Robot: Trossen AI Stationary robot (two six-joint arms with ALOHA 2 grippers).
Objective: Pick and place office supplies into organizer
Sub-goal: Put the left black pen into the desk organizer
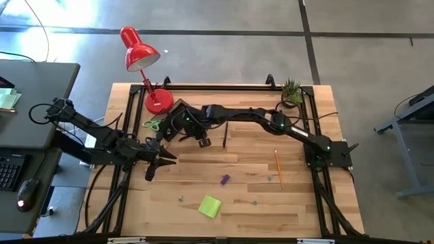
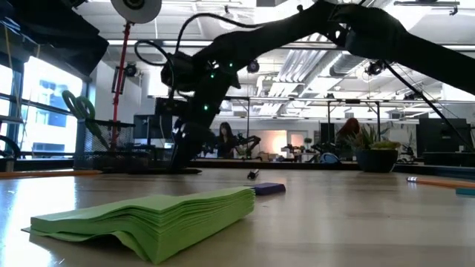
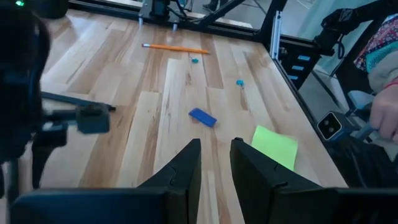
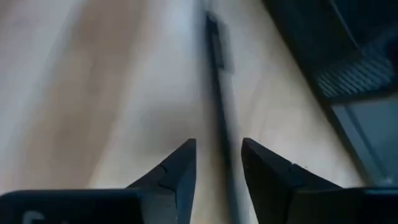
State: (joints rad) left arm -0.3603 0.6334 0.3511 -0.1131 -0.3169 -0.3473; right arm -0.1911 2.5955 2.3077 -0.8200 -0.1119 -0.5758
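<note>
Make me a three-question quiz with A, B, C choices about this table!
1. Where is the green sticky-note pad?
A. On the bare table, near the edge farthest from the lamp
B. Inside the black tray
C. Under the plant

2. What colour is the lamp?
A. Blue
B. Red
C. Yellow

3. What is the right end effector doing?
A. Squeezing a pencil
B. Holding scissors
C. Open, right over a dark pen

Answers:
1. A, the high view shows it lying alone there.
2. B, its shade and base are bright red.
3. C, the right wrist view shows a gap between its fingers, with the pen lying on the wood below.

The left end effector waits open and empty over the table.
</note>
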